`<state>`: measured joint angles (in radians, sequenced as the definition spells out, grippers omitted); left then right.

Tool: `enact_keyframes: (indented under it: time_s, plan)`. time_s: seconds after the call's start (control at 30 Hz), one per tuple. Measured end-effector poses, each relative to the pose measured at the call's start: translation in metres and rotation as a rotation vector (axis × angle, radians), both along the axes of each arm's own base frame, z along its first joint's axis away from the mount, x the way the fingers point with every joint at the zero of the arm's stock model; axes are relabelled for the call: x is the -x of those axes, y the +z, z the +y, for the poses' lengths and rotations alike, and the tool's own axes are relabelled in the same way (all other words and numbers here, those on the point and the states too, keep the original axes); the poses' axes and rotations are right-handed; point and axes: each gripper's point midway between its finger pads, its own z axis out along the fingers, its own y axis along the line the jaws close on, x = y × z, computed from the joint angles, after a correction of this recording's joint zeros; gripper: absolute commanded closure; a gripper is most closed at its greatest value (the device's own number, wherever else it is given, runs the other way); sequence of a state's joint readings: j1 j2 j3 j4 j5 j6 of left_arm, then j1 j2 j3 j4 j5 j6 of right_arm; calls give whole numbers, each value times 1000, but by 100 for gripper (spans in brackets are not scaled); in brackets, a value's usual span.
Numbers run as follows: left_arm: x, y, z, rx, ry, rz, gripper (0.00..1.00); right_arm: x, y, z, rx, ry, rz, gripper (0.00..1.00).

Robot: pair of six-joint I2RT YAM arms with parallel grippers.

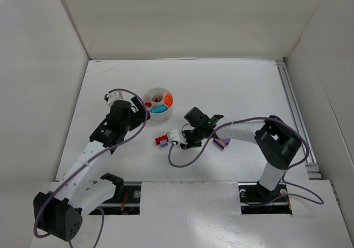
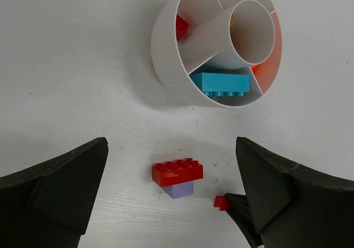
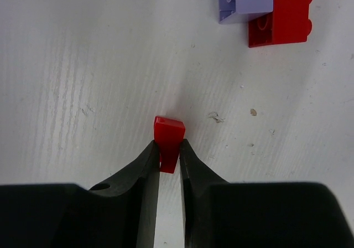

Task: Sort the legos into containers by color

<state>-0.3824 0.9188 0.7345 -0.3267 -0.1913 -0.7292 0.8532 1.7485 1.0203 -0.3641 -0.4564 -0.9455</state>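
My right gripper (image 3: 169, 148) is shut on a tiny red lego (image 3: 168, 133), pinched between its fingertips just over the table. From above, the right gripper (image 1: 181, 139) sits right of a red brick stacked on a pale purple one (image 1: 161, 140). In the left wrist view that stack (image 2: 177, 172) lies between my left gripper's wide-open fingers (image 2: 55, 192), which hold nothing. The tiny red lego (image 2: 222, 202) shows to its right. The white divided dish (image 1: 148, 97) stands beyond the stack. It holds a teal brick (image 2: 221, 83), a red one (image 2: 181, 26) and orange ones (image 2: 265, 65). My left gripper (image 1: 131, 108) hovers beside it.
A loose purple lego (image 1: 222, 143) lies on the table right of the right gripper. White walls enclose the table on three sides, and a metal rail (image 1: 293, 109) runs along its right edge. Cables loop off both arms.
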Motion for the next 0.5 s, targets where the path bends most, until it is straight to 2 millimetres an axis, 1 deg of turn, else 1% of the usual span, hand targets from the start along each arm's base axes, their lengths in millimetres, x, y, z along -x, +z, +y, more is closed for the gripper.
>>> enact_keyframes:
  time_s: [0.07, 0.13, 0.2, 0.23, 0.3, 0.37, 0.4, 0.5]
  plan:
    - [2, -2, 1, 7, 7, 3, 0, 0, 1, 0, -3, -1, 0, 83]
    - [4, -4, 2, 17, 22, 3, 0, -1, 6, 3, -10, -1, -3, 83]
    - [7, -7, 5, 26, 45, 6, 0, -9, 19, 12, -35, 0, -23, 85]
    - [8, -8, 6, 34, 59, 7, 0, -15, 30, 19, -55, 0, -38, 85]
    - [11, -9, 8, 50, 82, 7, 0, -31, 59, 37, -113, -1, -87, 85]
    - [13, -11, 11, 69, 107, 3, 0, -49, 96, 57, -181, -2, -148, 85]
    - [14, -11, 12, 77, 117, -2, 0, -62, 121, 70, -223, -11, -196, 85]
    - [19, -12, 17, 89, 153, -10, 0, -95, 173, 97, -300, -38, -303, 85]
